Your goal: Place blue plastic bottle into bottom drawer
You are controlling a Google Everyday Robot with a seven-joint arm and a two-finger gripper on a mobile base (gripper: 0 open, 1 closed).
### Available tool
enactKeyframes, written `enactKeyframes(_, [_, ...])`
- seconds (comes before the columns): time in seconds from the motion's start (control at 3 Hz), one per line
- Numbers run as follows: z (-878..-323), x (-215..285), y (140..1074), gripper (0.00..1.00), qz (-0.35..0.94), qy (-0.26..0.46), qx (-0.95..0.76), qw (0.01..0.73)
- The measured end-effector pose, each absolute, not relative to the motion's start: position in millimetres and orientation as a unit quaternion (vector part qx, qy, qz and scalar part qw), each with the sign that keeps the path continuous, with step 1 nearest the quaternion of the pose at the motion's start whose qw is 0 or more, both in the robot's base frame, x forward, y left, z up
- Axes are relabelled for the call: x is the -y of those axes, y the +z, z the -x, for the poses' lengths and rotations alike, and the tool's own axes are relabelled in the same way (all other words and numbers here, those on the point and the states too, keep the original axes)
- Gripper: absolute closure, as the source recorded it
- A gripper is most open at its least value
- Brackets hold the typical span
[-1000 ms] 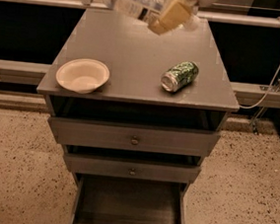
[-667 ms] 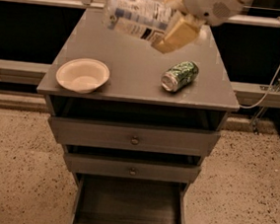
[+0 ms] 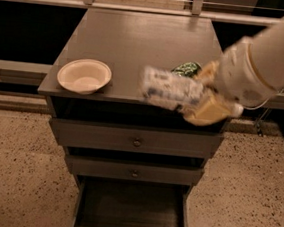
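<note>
My gripper (image 3: 203, 99) is shut on the blue plastic bottle (image 3: 170, 89), which lies sideways with its white-and-blue label showing. Gripper and bottle hang in the air over the front edge of the cabinet top (image 3: 139, 40), right of centre. The bottom drawer (image 3: 131, 212) stands pulled open below, its dark inside bare. The bottle is well above it. The white arm reaches in from the upper right.
A white bowl (image 3: 84, 76) sits on the cabinet top at front left. A crushed green can (image 3: 186, 68) lies on the top, partly hidden behind the bottle. Two shallower drawers with round knobs (image 3: 137, 142) are slightly open above the bottom drawer. Speckled floor surrounds the cabinet.
The gripper with the bottle has moved from above the back of the cabinet top forward and down to its front edge, now covering part of the green can.
</note>
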State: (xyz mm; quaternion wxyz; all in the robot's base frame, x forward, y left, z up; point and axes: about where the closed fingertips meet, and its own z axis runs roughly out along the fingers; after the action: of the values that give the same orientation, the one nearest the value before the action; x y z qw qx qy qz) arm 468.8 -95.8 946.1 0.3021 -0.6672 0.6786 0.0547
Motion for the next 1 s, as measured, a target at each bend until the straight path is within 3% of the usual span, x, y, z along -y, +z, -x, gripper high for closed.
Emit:
enactKeyframes(0.33, [-439,136,893,1.00,0.644,0.056,-0.721,0.250])
enactKeyframes(1.0, [-443,121,852,1.00,0.644,0.078,-0.721,0.243])
